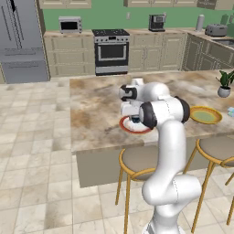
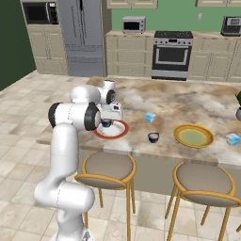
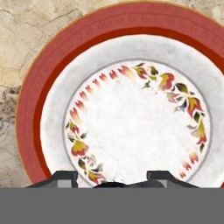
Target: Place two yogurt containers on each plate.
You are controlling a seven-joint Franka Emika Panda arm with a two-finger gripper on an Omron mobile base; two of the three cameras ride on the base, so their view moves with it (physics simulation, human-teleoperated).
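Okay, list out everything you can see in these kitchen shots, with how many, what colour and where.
White plate: one, orange-red rim, on the island counter under the claw.
Yellow-green plate: one, golden rim, on the counter to the right.
Dark yogurt cups: two; one held in the claw over the white plate, one on the counter between the plates.
Light blue yogurt cups: two; one behind the loose dark cup, one right of the yellow-green plate.
Island counter: one, beige marble.
Stools: wooden legs, grey seats, at the counter's near edge.
Stove: one, steel and black, back wall.
Potted plant: one, green, on the counter's far right.
Claw: one, shut on the dark cup.
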